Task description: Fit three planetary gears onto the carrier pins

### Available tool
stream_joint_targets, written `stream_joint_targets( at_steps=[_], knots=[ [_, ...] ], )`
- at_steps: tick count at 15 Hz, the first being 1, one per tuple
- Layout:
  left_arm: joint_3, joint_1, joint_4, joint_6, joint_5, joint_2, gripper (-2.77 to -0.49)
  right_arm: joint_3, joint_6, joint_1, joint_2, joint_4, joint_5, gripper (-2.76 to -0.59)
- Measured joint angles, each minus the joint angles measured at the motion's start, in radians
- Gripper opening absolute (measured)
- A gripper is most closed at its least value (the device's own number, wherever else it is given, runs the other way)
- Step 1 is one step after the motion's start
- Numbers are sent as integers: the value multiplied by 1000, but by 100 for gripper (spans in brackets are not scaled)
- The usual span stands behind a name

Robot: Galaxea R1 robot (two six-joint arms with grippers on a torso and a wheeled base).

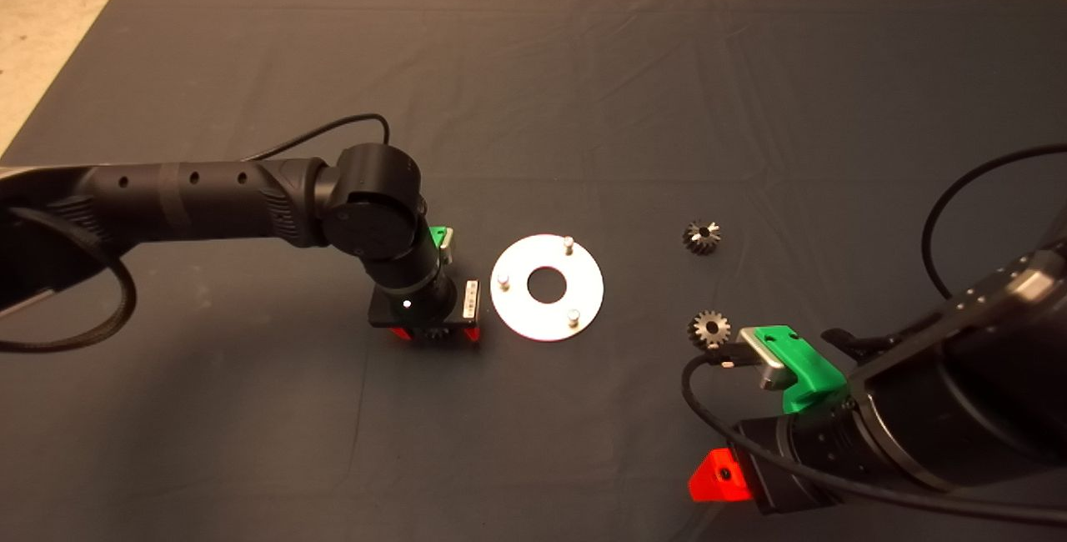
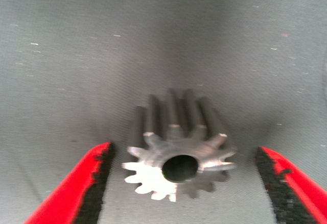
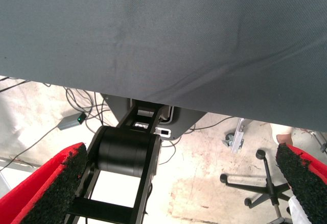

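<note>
Overhead, the left gripper [image 1: 435, 332] stands just left of the carrier plate [image 1: 547, 287], pins [image 1: 568, 244] bare; two gears [image 1: 708, 329] lie right. Wristward, open fingers [image 2: 97, 183] straddle a third gear [image 2: 179, 168], untouched: likely stiff, slick steel, best pinched across its teeth. Right gripper [image 3: 168, 193] waits spread, near right.

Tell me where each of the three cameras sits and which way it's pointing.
Head view: above, looking down at the mat, plate, two loose gears and both arms.
Left wrist view: on the left arm, facing the mat; left gripper open around a gear.
Right wrist view: on the parked right arm, facing the mat edge and floor; right gripper open.
Shared: the head view shows the left gripper over that gear.
</note>
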Motion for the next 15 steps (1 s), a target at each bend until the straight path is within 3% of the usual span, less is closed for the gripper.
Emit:
stream_joint_targets(
  at_steps=[3, 8, 15],
  knots=[
    [0, 1, 0, 0, -5, 11, -147, 0, 0, 0, 0, 0, 0, -60],
    [0, -1, 0, -1, -5, 13, -173, 0, 0, 0, 0, 0, 0, -60],
    [-21, -1, -6, -10, -12, 13, -175, 0, 0, 0, 0, 0, 0, -60]
  ],
)
